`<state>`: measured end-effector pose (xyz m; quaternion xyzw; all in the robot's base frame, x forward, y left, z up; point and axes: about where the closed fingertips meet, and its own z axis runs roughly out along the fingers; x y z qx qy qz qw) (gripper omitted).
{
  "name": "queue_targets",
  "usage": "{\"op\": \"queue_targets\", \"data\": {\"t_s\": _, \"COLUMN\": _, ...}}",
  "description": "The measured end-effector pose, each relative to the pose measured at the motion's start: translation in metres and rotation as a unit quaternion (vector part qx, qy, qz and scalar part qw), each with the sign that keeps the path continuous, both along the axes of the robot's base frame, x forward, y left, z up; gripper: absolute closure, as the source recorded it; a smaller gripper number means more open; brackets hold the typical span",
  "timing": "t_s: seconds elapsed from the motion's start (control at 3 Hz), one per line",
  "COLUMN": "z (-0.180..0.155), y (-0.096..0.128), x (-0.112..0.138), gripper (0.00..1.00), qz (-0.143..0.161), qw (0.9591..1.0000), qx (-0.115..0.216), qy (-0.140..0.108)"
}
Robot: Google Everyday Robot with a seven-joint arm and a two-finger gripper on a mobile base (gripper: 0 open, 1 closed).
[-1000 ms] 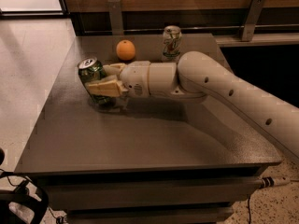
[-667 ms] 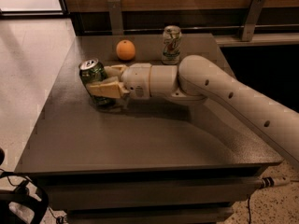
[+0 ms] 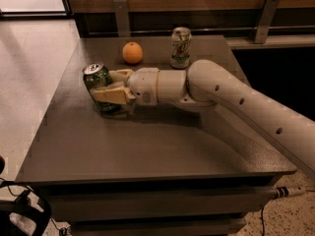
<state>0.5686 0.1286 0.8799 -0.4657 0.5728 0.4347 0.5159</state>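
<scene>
A green soda can [image 3: 98, 85] leans to the left on the left part of the dark table [image 3: 147, 146]. My gripper [image 3: 110, 85] reaches in from the right, its two tan fingers [image 3: 110, 94] lying on either side of the can and opening around it. The white arm [image 3: 236, 102] stretches across the table from the right edge.
An orange [image 3: 132, 52] lies behind the gripper toward the back of the table. A white and green can [image 3: 180, 47] stands upright to the orange's right. A wooden wall with metal brackets [image 3: 266, 16] runs behind the table. Pale floor lies to the left.
The arm has barely shifted, and the green can has stayed in place.
</scene>
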Motion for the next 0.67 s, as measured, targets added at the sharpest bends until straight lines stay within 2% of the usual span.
{"op": "queue_targets", "data": {"t_s": 0.67, "z": 0.0008, "y": 0.0043, "x": -0.0022, "gripper": 0.36, "qz": 0.004, "qw": 1.0000, "qx": 0.000, "qy": -0.001}}
